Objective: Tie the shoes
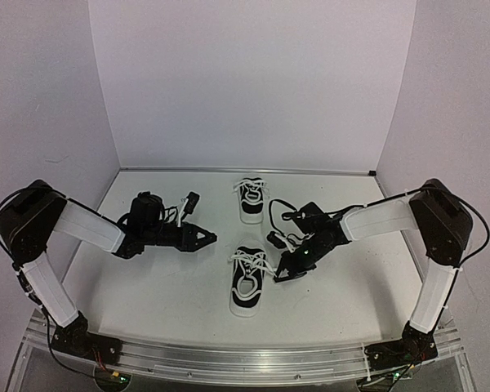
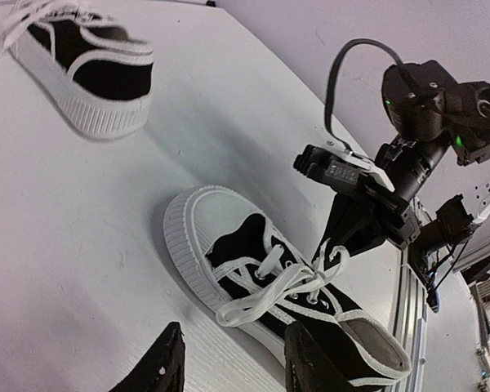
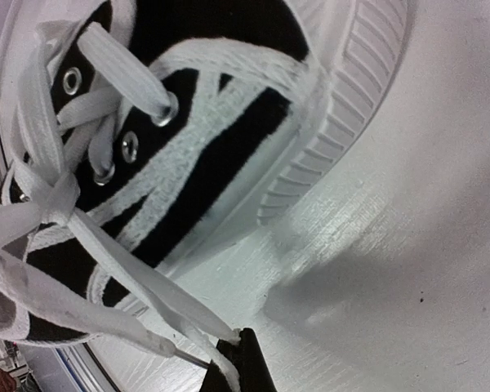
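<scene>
Two black shoes with white soles and white laces lie on the white table. The near shoe (image 1: pixel 247 282) (image 2: pixel 265 282) (image 3: pixel 188 139) points away from the bases, and the far shoe (image 1: pixel 251 198) (image 2: pixel 90 69) stands behind it. My right gripper (image 1: pixel 282 273) (image 3: pixel 238 353) (image 2: pixel 349 237) sits just right of the near shoe, shut on a strand of its white lace (image 3: pixel 139 282), which runs taut from the knot. My left gripper (image 1: pixel 206 238) (image 2: pixel 237 367) hovers left of the near shoe, jaws open, nothing between its fingers (image 2: pixel 165 363).
White walls close in the table on the left, back and right. A metal rail (image 1: pixel 245 359) runs along the near edge, with both arm bases on it. Black cables loop off each wrist.
</scene>
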Motion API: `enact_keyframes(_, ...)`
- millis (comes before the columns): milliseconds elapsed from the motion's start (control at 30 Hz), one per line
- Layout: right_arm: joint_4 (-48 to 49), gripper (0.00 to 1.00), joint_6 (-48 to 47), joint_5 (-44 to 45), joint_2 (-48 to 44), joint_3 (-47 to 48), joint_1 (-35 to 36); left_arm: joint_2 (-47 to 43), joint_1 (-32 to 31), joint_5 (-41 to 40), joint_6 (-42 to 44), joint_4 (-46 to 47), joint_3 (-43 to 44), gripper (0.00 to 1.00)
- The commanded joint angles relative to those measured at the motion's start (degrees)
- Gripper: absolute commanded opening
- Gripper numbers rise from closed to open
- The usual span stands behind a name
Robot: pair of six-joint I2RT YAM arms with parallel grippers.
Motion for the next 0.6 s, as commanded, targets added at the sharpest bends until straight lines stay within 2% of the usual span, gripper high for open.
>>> enact_keyframes(0, -2.1, 0.0, -0.7, -1.2, -2.3, 1.9, 0.4, -6.1, -1.3, 0.3, 10.4, -9.0, 3.3, 0.44)
enact_keyframes(100, -2.1, 0.0, -0.6, -1.0, -2.3, 1.8, 0.4, -5.2, -3.7, 3.0, 14.8, -14.3, 5.8, 0.44)
enact_keyframes(267, -2.2, 0.0, -0.3, 0.1, -1.7, 1.5, 0.4, 0.1, -6.6, 5.5, 16.5, -17.8, 10.5, 0.42)
enact_keyframes(567, -2.2, 0.0, 0.0, 1.2, -1.6, 1.1, 0.4, 9.4, -7.5, 8.4, 10.8, -15.2, 13.7, 0.42)
